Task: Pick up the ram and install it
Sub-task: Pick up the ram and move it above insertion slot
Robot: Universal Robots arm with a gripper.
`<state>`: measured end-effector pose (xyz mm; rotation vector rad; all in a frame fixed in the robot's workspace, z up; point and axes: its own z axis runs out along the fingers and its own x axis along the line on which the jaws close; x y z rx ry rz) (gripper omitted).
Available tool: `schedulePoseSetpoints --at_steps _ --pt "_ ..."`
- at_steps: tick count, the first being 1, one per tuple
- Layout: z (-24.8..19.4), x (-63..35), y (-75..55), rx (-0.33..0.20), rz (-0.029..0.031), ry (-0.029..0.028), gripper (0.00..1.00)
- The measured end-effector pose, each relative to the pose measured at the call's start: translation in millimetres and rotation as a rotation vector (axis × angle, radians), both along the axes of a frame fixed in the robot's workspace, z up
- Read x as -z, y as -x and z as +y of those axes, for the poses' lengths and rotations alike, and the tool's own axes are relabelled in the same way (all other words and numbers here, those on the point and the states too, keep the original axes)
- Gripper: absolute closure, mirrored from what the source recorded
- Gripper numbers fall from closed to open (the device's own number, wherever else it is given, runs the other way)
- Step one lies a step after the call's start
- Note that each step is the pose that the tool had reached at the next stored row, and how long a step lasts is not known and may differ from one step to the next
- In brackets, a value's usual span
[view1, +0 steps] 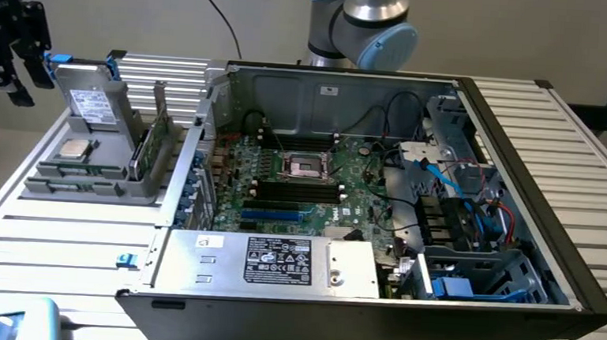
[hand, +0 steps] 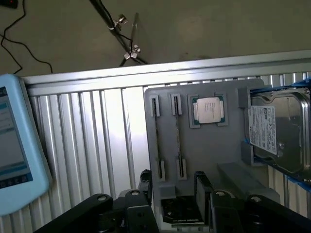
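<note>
The ram is a narrow green board standing on its long edge in the grey holder, on the exterior view's left beside the open computer case. My black gripper hangs high over the far left corner of the table, well apart from the ram. The wrist view looks down on the holder. There my gripper stands open, with nothing between its fingers. The motherboard's dark memory slots lie in the middle of the case.
The holder also carries a silver processor chip and a grey drive with blue tabs. A power supply box fills the case's front, with cables and drive cages on the exterior view's right. A light-blue tablet lies on the slatted table.
</note>
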<state>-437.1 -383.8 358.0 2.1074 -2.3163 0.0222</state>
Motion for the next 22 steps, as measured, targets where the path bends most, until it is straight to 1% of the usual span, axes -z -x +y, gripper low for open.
schedulePoseSetpoints --at_steps 5,11,22 --pt "-0.1 9.1 -0.5 -0.008 -0.0001 0.0 0.51" --pt "-0.1 20.0 -2.8 -0.032 0.0001 -0.0001 0.51" --pt "-3.2 39.9 -2.8 -0.034 0.0002 0.0 0.51"
